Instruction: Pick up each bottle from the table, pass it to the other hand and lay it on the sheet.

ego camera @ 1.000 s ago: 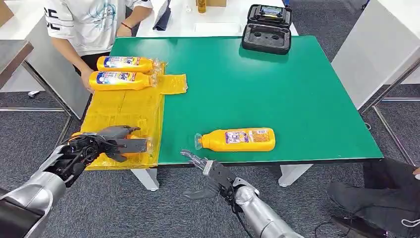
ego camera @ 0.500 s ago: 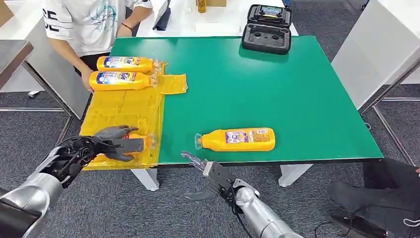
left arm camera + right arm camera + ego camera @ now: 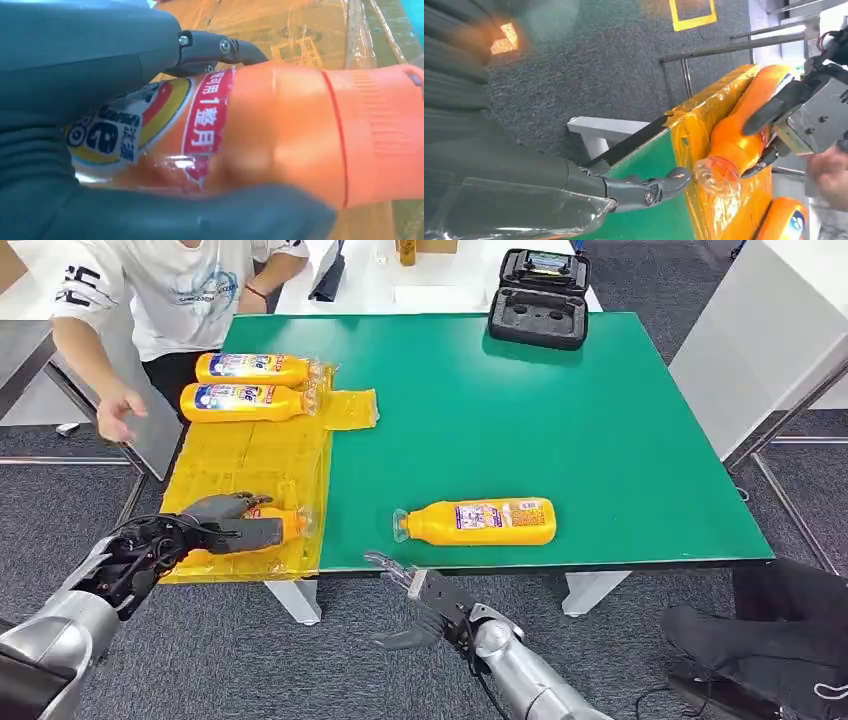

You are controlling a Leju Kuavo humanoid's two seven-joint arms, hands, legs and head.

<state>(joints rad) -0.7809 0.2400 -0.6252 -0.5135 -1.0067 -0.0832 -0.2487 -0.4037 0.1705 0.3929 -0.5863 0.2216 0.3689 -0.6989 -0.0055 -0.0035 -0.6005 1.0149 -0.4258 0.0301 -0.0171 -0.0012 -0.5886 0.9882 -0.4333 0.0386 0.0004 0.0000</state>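
Orange plastic fills the left hand (image 3: 215, 530): it is open round the body of a bottle, thumb on one side and dark fingers on the other, with the clear cap pointing toward the green table (image 3: 600, 410). In the head view this bottle is low at the near end of the yellow sheet (image 3: 250, 460), close to its edge beside the green; whether it already touches the sheet I cannot tell.

At the far end of the sheet two more bottles (image 3: 250, 369) (image 3: 243, 402) lie side by side, so that part of the job looks done. The one in the open hand would be the third, and it seems to be in the laying-down step, with the hand already opened and drawing clear still to come.

Off the sheet, on the bare green near the front edge, one last bottle (image 3: 478, 522) lies on its side, untouched. It still needs picking up, passing across and laying down.

Nearest to it, below the table's front edge, the right hand (image 3: 420, 590) holds nothing, its fingers spread apart.

Beyond the sheet's far corner a person (image 3: 190, 290) in a white shirt stands with one hand (image 3: 118, 412) lowered beside the table, and a black case (image 3: 538, 300) sits open at the table's far edge.
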